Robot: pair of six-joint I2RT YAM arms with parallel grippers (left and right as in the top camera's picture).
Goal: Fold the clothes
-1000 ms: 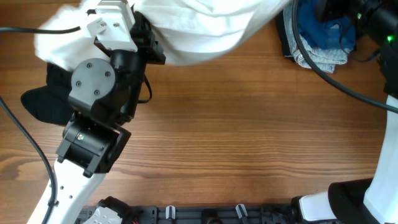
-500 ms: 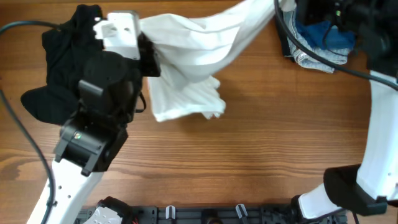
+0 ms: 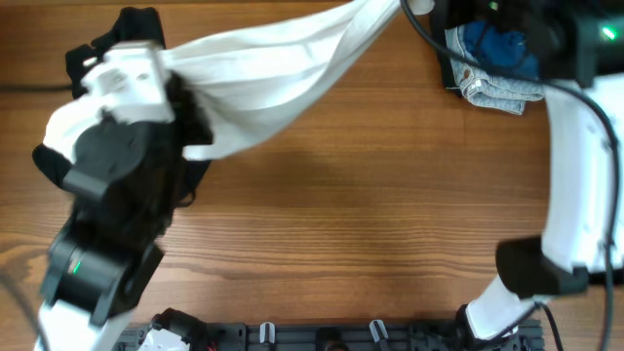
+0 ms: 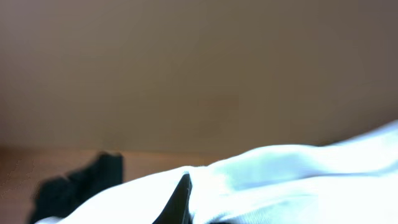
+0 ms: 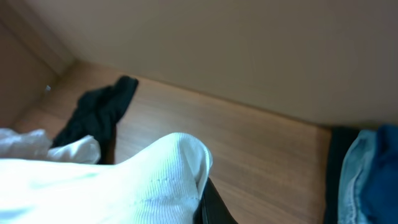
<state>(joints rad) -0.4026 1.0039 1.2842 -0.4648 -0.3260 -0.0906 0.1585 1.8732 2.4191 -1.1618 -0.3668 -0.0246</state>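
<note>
Left wrist view, left gripper (image 4: pixel 185 210): pinching tight on a fold of the white T-shirt (image 4: pixel 298 180), with one dark finger showing beside the cloth.
Right wrist view, right gripper (image 5: pixel 208 208): clamping tight on another bunched edge of the same shirt, with cloth bulging over the finger.
White T-shirt, overhead: hanging stretched between the two grippers above the table (image 3: pixel 370 214), running from the left arm's wrist up to the top edge near the right arm, and drooping in a loose flap below the left end.
Black garment (image 3: pixel 136 29): lying crumpled on the table at the far left, partly hiding under the left arm and the shirt's left end.
Jeans (image 3: pixel 492 90) and navy-blue garment (image 3: pixel 499 44): sitting piled together at the top right, navy on the denim.
</note>
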